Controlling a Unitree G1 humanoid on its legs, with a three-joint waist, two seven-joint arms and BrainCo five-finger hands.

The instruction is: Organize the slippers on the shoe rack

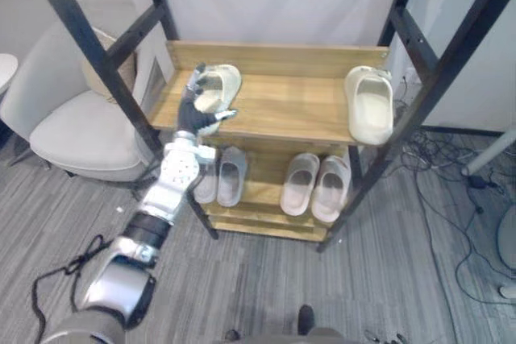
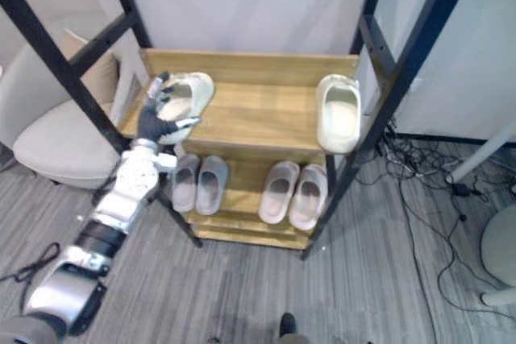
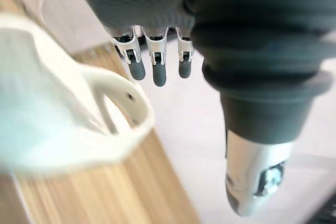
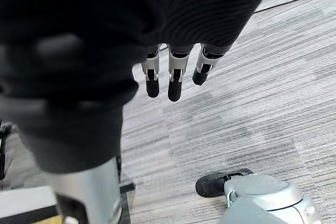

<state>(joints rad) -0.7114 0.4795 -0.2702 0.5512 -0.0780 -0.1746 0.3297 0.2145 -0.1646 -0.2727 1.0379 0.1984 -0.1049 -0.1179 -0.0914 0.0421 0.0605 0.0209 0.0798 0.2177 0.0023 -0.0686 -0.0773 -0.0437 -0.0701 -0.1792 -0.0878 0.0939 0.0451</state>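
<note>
Watching this from the side, here's how things sit. The shoe rack (image 1: pixel 290 101) is a black frame with two wooden shelves. On its top shelf, way over at the left end, there's a cream slipper (image 1: pixel 224 83), and the robot's left hand (image 1: pixel 192 114) is reaching up right at it. The fingers (image 3: pixel 159 72) are straight and spread, with the thumb sticking out to the side, so nothing is clamped. The hand is pressed in close against the strap end of that slipper, but I honestly can't tell whether it's actually touching. From the wrist camera the slipper's strap sits just beside the fingers, not between them and the thumb.

The second cream slipper (image 1: pixel 371 106) is at the far right end of the same top shelf, heel pointing out front and poking a bit past the shelf's front edge. So the two are well apart, one at each end.

Down on the rack's lower shelf there's a grey pair (image 1: pixel 223 176) at the left, side by side, and a beige pair (image 1: pixel 316 185) just right of them, also side by side.

The right hand (image 4: pixel 175 80) hangs over the grey carpet away from the rack, fingers straight and loose, holding nothing.

There's an armchair (image 1: pixel 72 126) to the left of the rack.
</note>
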